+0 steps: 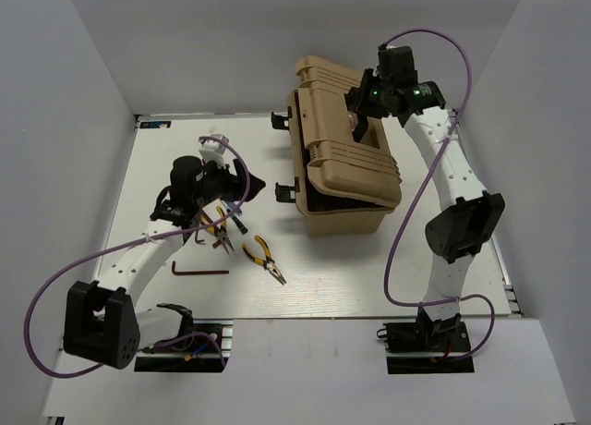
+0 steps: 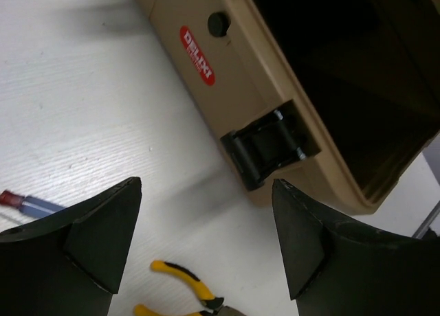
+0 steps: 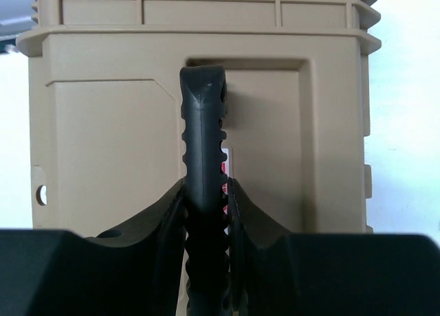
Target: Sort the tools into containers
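The tan toolbox point(image 1: 343, 217) sits right of the middle of the white table point(image 1: 369, 286), toward the back. Its ribbed lid point(image 1: 355, 162) is lifted partway, and a dark gap shows under its left edge.

The right claw point(image 3: 206, 213) reaches over from the right and pinches the black handle point(image 3: 204, 123) on top of the lid. In the right wrist view, both fingers press against the handle's ribbed sides.

The left claw point(image 2: 206, 244) hangs spread wide over the table, just left of the box, with nothing between its 2 fingers point(image 2: 103, 240). Its camera looks past them at the box's side wall, which carries a red oval label point(image 2: 197, 55) and a black latch point(image 2: 265, 151). Above the wall is the dark inside of the box.

All the tools I can see lie on the table, outside the box:
- 1 pair of pliers point(image 1: 265, 260) with yellow-and-black handles lies in the open, in front of the box and to its left.
- 1 more pair, the second pliers point(image 1: 220, 229), lies partly under the left arm, close to the claw.
- The thin dark hex key point(image 1: 198, 269) lies flat nearer the arm bases, left of the first pliers and apart from them.
- The blue-handled screwdriver point(image 2: 31, 206) shows at the left edge of the left wrist view, beside 1 finger. They do not touch.
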